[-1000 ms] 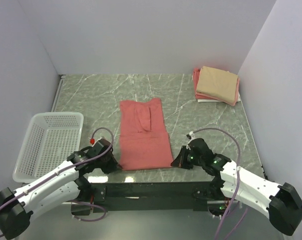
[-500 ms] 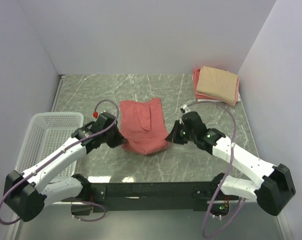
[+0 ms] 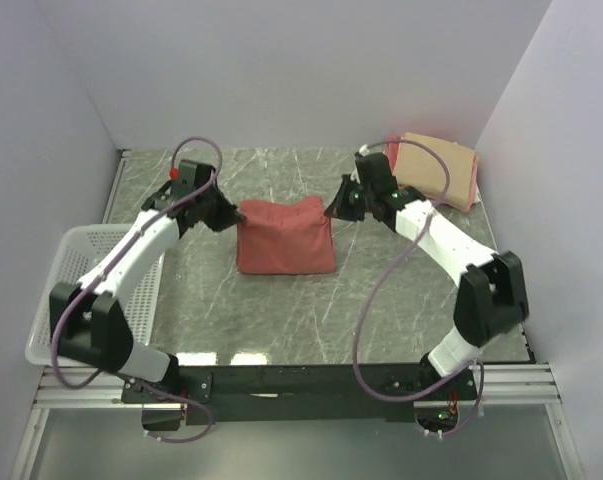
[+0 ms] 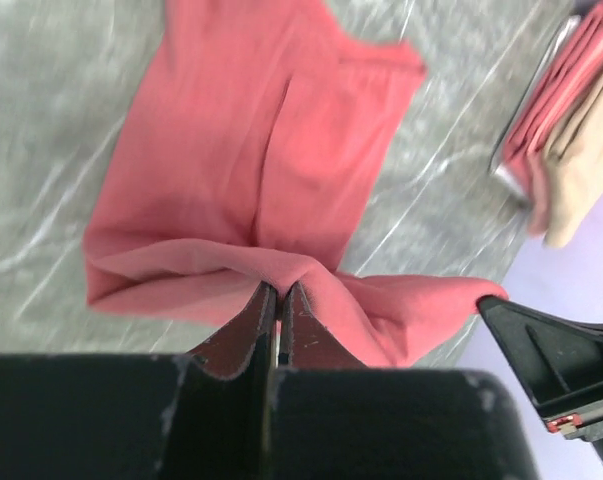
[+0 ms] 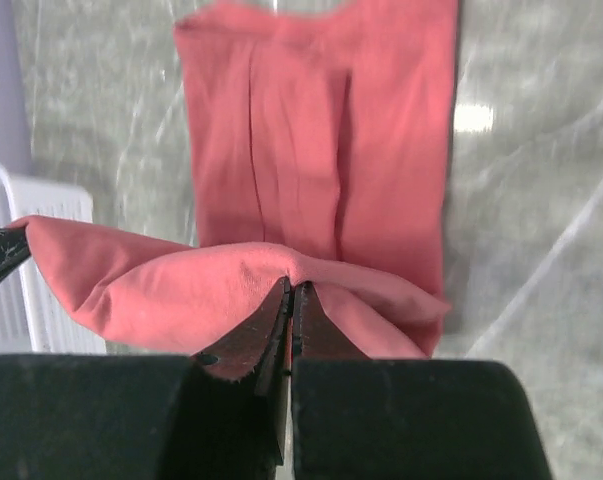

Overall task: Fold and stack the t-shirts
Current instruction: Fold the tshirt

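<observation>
Left gripper (image 3: pixel 229 213): pinched tight on salmon-red t-shirt (image 3: pixel 285 240) edge.
Right gripper (image 3: pixel 333 210): pinched tight on opposite edge.
Basket (image 3: pixel 86 235): left of shirt, empty, partly hidden under left arm.

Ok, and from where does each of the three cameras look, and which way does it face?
Top external: above and behind the bases, looking down on the table; both arms show, the left gripper and right gripper pinching the salmon-red t-shirt.
Left wrist: on the left arm, looking along its shut fingers over the t-shirt toward the folded stack.
Right wrist: on the right arm, looking along its shut fingers toward the white basket.
Shared: all three show the t-shirt.
</observation>
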Action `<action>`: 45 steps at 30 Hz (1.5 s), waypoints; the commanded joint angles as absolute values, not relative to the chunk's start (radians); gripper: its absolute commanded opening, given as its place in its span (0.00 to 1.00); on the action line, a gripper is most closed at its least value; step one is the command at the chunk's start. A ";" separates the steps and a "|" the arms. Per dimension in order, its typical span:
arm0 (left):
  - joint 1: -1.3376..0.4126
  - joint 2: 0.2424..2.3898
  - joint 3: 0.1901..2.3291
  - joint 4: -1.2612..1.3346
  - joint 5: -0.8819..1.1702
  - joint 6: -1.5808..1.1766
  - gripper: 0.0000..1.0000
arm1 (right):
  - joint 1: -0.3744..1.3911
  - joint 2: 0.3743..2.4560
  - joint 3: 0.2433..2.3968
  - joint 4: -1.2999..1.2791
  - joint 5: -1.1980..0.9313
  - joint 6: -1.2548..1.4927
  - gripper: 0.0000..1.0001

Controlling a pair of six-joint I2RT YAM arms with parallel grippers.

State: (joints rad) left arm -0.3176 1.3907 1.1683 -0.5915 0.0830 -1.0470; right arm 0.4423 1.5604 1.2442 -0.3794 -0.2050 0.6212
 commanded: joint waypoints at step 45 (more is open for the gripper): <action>-0.230 2.041 1.595 -0.354 0.258 -0.899 0.01 | 0.390 2.150 1.652 -0.121 -0.531 0.638 0.23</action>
